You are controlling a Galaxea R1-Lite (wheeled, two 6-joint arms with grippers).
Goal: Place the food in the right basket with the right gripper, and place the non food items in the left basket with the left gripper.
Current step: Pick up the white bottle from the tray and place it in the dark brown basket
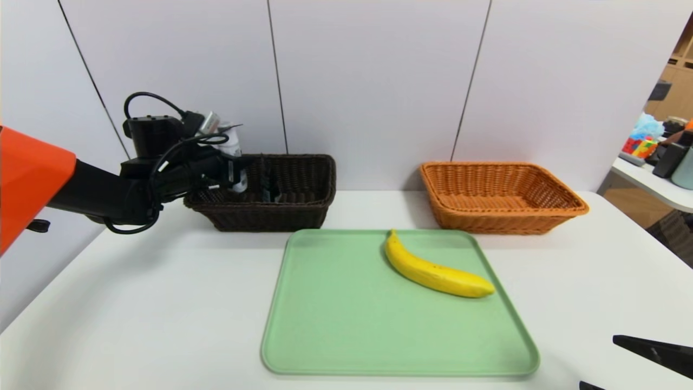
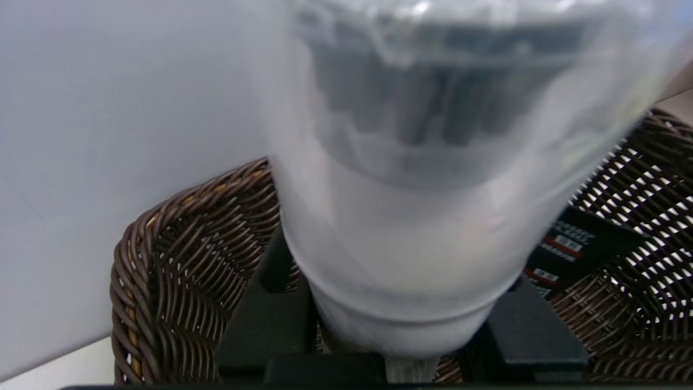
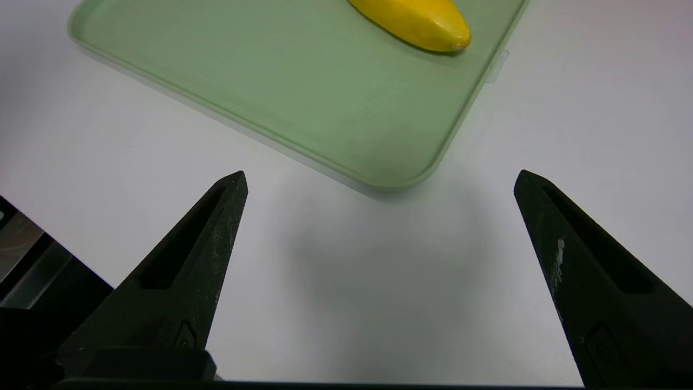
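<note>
Now I see my left gripper (image 1: 238, 172) clamped on what looks like a white tube (image 2: 400, 216) over the dark basket (image 1: 303, 208), banana (image 1: 433, 269) on the tray (image 1: 346, 325), orange basket (image 1: 501, 197) beyond, right gripper (image 3: 379, 184) parked near the tray corner, fingers spread wide.

left tool (image 1: 238, 168) clamped, right tool (image 3: 379, 216) agape

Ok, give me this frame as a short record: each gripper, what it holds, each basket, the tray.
left gripper: shut on a translucent white bottle, over the dark basket
dark basket contents: a black packet, more cannot be told
right gripper: open, empty, over bare table near the tray's corner
tray: holds one banana
orange basket: empty
</note>
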